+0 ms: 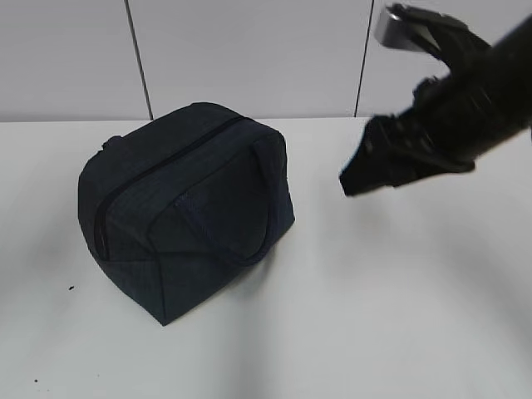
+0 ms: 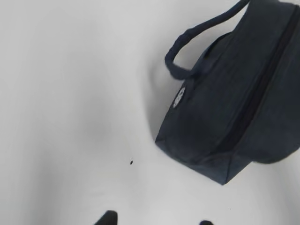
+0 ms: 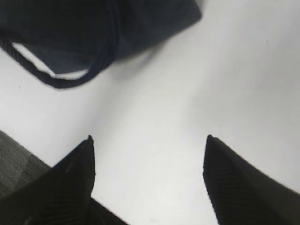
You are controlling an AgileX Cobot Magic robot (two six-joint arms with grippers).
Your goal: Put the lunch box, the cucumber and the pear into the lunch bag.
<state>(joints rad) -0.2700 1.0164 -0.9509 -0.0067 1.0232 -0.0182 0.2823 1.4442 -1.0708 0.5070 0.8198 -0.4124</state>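
1. Lunch bag (image 1: 187, 208): the dark navy fabric bag sits on the white table (image 1: 374, 316), left of centre in the exterior view and close to the table's far edge, where the white wall panels (image 1: 249, 54) rise.
2. Its top zipper (image 1: 158, 170) runs along the ridge of the bag and looks closed; nothing of the inside or any contents shows in any view.
3. One loop handle (image 1: 237, 241) lies flat against the side facing the camera; in the left wrist view the other handle (image 2: 197, 35) arches out over bare table.
4. A small pale label (image 2: 179, 97) shows on the bag's side wall in the left wrist view.
5. Bare white tabletop stretches in front of the bag and to its right, with a few dark specks (image 2: 131, 162) on it.
6. Right gripper (image 3: 147, 154): released, its two black fingers spread wide with only table between them; it hangs in the air to the right of the bag, apart from it.
7. Left gripper (image 2: 157, 221): only two dark tips show at the bottom edge of its wrist view, apart from each other, with nothing between them and not touching the bag.
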